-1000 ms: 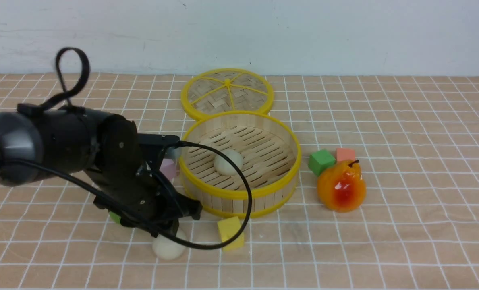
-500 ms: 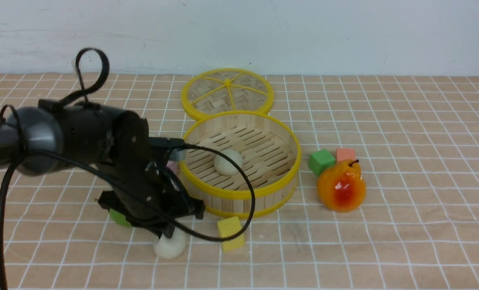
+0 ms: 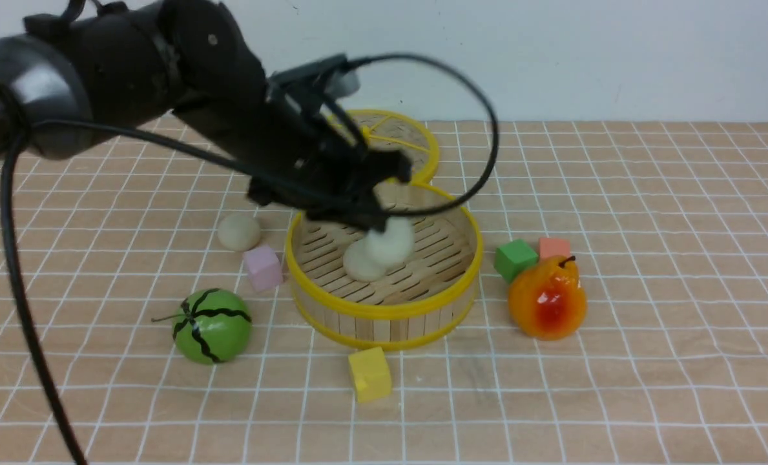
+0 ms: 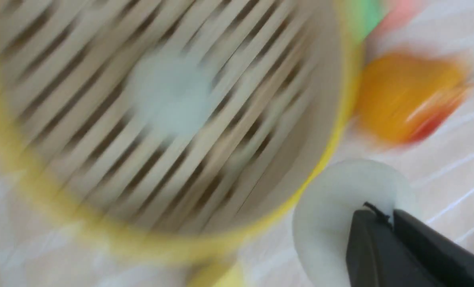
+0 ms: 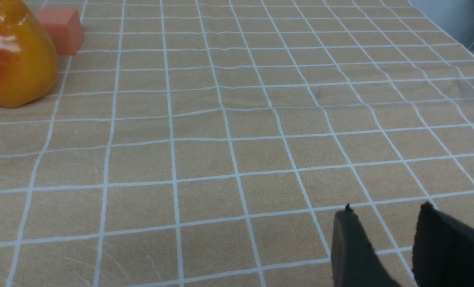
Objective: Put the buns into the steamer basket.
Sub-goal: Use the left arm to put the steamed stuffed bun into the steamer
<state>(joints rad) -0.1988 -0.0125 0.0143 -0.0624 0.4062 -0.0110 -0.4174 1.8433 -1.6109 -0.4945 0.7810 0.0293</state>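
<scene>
The steamer basket [image 3: 384,310] stands mid-table, with one bun [image 3: 356,266] lying on its slatted floor. My left gripper [image 3: 384,226] hangs over the basket, shut on a second bun [image 3: 393,244] held high above its floor. In the blurred left wrist view the held bun [image 4: 328,223] bulges around my shut fingertips [image 4: 370,235], with the basket [image 4: 336,131] and its bun [image 4: 169,95] below. A third bun [image 3: 239,231] sits on the table left of the basket. My right gripper [image 5: 386,209] is open over bare tablecloth.
The woven lid [image 3: 393,139] lies behind the basket. A green watermelon toy [image 3: 212,325] and a pink cube [image 3: 264,268] are to its left, a yellow cube [image 3: 369,373] in front. A pear [image 3: 547,297], a green cube [image 3: 515,258] and a salmon cube [image 3: 553,247] are to its right.
My left gripper shut on the bun near the table's front, lifted it and carried it back and right over the basket. The watermelon toy and the third bun came into view.
</scene>
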